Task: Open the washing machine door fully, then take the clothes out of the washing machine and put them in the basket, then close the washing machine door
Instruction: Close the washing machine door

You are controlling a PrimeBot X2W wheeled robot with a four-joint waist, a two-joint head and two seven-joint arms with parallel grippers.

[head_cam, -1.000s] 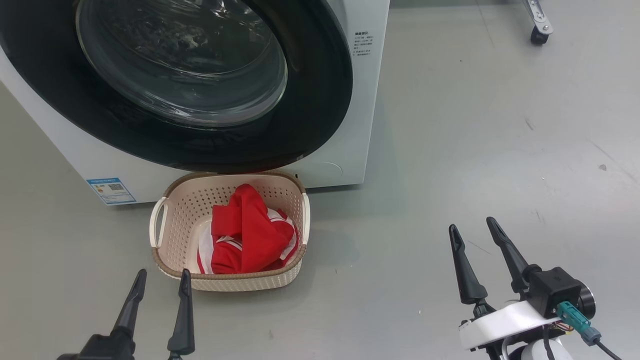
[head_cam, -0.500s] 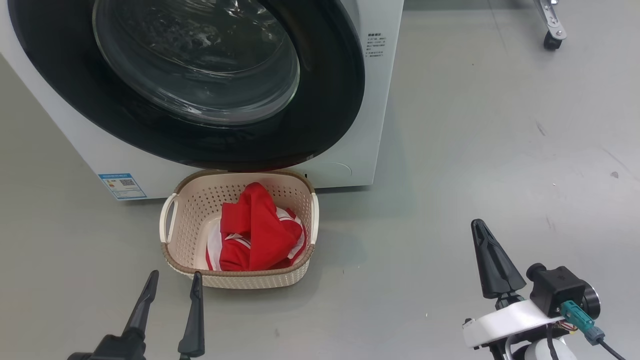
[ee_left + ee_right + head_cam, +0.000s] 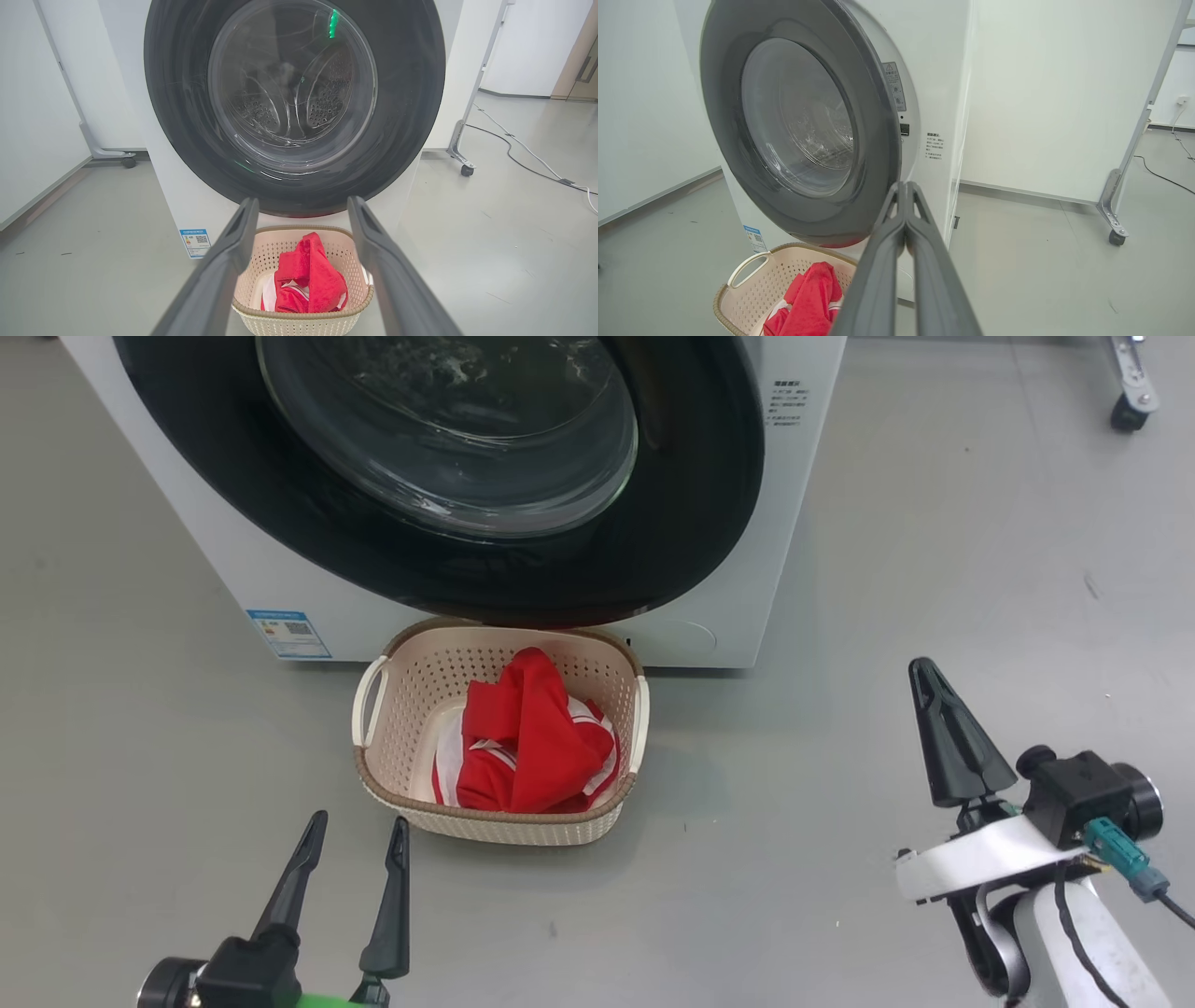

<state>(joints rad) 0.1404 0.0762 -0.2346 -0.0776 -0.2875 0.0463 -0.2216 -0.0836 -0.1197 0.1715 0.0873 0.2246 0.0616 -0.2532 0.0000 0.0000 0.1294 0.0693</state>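
Clothes (image 3: 532,747) sit in the basket (image 3: 495,823), near the washing machine door (image 3: 709,523); a wheeled stand (image 3: 1130,401) is far right. I see my left gripper (image 3: 361,821) spread wide, empty; right gripper (image 3: 924,674) pinched together, empty.

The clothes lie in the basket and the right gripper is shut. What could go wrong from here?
1. The door seems to stand slightly off the machine at its right edge; a weak push may leave it unlatched.
2. The shut right gripper is a narrow tip; on the glossy rim or glass it might slip.
3. The open left gripper hovers close to the basket; a forward move could nudge it.
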